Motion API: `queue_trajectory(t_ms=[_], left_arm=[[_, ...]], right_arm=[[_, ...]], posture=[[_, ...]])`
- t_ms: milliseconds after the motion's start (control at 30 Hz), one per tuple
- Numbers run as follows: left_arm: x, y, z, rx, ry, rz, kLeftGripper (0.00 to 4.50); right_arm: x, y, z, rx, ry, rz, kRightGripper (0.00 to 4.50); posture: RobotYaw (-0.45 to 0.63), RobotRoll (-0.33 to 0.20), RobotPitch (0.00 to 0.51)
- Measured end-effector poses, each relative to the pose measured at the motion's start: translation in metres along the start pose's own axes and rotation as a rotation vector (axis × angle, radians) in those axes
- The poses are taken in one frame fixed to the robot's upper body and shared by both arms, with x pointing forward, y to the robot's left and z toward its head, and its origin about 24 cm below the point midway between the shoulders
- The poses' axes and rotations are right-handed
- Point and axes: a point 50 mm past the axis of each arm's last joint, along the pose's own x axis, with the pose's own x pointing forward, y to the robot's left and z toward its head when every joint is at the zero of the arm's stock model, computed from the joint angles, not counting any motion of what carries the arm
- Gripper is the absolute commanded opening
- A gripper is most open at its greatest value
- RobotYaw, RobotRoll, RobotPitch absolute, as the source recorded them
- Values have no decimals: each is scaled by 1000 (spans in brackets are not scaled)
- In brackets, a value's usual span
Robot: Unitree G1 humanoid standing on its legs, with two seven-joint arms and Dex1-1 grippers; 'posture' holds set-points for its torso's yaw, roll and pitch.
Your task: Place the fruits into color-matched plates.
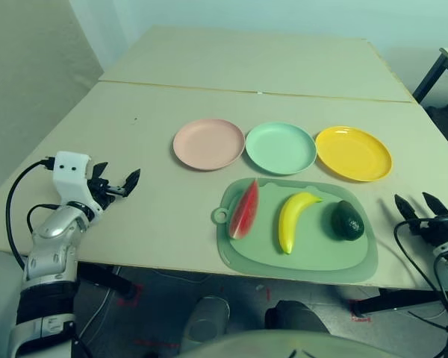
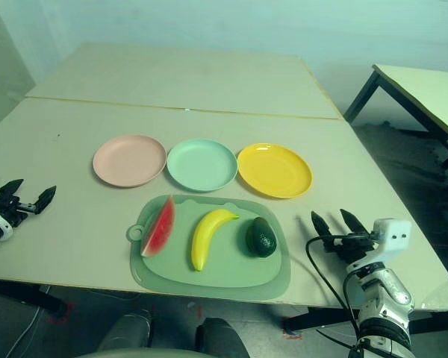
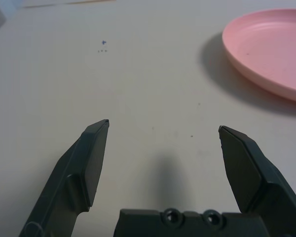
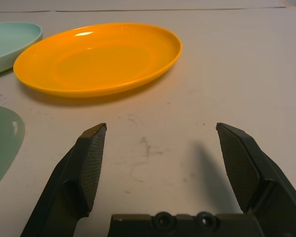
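Observation:
Three plates stand in a row on the table: pink, mint green and yellow. In front of them a green mat carries a red watermelon wedge, a yellow banana and a dark green avocado, side by side. My left gripper hovers open over bare table at the left, well away from the pink plate. At the table's right front edge my right gripper is open and empty, pointing toward the yellow plate.
A seam joins this table to a second one behind. Another table's corner and dark leg stand at the far right. Black cables loop beside my left forearm.

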Motion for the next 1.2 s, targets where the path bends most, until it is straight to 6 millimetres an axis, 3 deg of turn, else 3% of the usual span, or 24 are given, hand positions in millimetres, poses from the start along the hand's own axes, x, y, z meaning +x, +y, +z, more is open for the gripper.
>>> queue_trajectory(t_ms=[200,500,633,733,867,933,1100,1167,1200], left_arm=[[1,4,9,-15,-31,13,4500],[-9,5,2,-26,-16,6,4500],[-9,-4,13,-35,-93,-120,4500],[-12,-21,29,-4,-168,-341,4500],[-17,-33,43,59,-150,-624,4500],[-20,-37,50,82,-138,-731,4500],[-17,-47,69,143,-144,-904,4500],[-14,-52,73,162,-155,-931,4500],[-13,-52,73,166,-157,-934,4500]], right_arm=[[0,0,0,-1,-7,-11,4466],[1,0,2,-6,-8,3,4466],[-4,-1,5,-30,-6,26,4466],[-8,-1,16,-76,-7,94,4466],[-15,0,50,-192,4,246,4466],[-15,5,79,-319,-4,369,4466],[5,32,189,-652,-107,631,4466],[3,30,212,-685,-12,629,4466],[-1,26,210,-665,46,623,4466]], posture=[[125,0,55],[136,0,66],[130,0,66],[108,0,66],[74,0,72],[28,0,70],[-27,0,68],[-35,0,63],[-39,0,62]])
